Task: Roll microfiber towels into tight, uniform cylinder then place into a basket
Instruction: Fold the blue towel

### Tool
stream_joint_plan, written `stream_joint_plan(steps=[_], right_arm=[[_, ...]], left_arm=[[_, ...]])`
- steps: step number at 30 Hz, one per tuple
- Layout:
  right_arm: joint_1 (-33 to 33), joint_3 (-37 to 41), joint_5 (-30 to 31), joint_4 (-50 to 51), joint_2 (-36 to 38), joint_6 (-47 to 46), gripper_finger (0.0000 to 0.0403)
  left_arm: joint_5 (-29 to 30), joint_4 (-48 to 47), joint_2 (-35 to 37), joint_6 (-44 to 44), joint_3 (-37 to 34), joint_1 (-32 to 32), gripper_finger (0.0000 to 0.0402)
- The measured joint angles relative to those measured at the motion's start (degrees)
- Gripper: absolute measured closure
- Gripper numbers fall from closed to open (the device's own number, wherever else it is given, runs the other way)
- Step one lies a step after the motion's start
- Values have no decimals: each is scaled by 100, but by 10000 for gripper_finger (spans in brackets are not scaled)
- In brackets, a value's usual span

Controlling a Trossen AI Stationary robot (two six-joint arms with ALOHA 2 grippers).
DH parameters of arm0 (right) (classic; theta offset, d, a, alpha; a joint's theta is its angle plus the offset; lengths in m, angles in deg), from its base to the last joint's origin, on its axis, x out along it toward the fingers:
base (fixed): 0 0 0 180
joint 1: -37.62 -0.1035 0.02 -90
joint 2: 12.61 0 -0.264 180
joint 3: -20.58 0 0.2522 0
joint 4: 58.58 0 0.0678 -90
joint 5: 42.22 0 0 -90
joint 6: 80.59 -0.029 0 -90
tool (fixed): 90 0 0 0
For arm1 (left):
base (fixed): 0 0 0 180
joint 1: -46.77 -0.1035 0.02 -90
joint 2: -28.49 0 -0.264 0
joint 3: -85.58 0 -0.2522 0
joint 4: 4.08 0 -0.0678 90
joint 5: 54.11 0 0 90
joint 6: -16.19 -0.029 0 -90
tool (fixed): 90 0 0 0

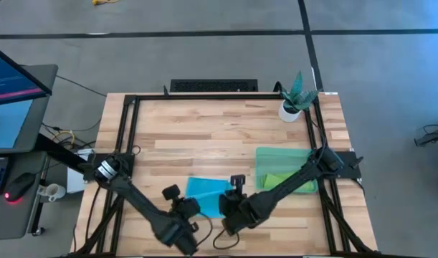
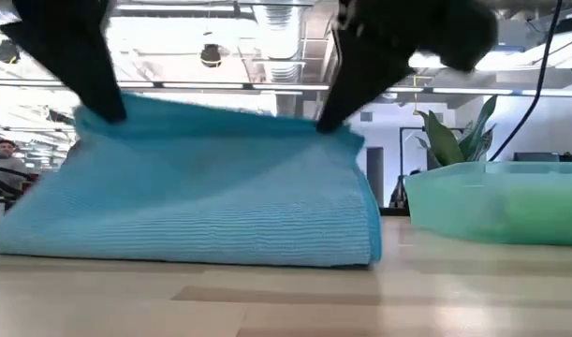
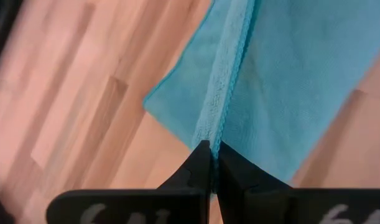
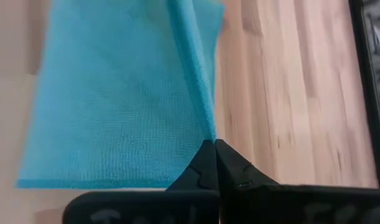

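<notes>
Both grippers are down near the front edge of the table (image 1: pixel 204 129), about the middle. The left gripper (image 3: pixel 209 152) is pressed together on a hemmed edge of the blue towel (image 1: pixel 206 195), pinching a ridge of cloth between its tips. The right gripper (image 4: pixel 209 146) does the same on its own part of that edge, fingers closed w/ the fabric nipped between them. In the low view the towel's upper edge hangs from the two pinch points, approx. level, while the rest sags to the wood and its right side is doubled over in a soft fold.

The green towel (image 1: pixel 284 179) lies in the basket (image 1: pixel 267 154) toward the right edge of the table, partly under the right arm; whether it's properly rolled can't be made out from above. A plant pot (image 1: pixel 290 109) sits at the back right corner, well apart from the work.

Step in hand, by my reading: the blue towel is being lifted by one edge to fold or start the roll, not yet a cylinder. The next move calls for both grippers to travel together at the same height, so the edge stays straight and the roll begins even, w/o one side slipping or bunching.
</notes>
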Motion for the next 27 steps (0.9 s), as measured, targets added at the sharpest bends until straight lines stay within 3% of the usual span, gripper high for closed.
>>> stream_joint_plan(steps=[5,11,22,27], right_arm=[[181,284,-276,-149,-4,-192,400],[287,668,-352,-743,-4,-192,399],[425,992,-465,-1017,0,-195,399],[447,1067,-487,-1108,0,-214,399]], left_arm=[[-196,573,1,-516,-442,-368,401],[-342,620,0,-573,-759,-671,401],[-376,712,0,-744,-795,-875,401],[-391,864,0,-753,-796,-867,374]])
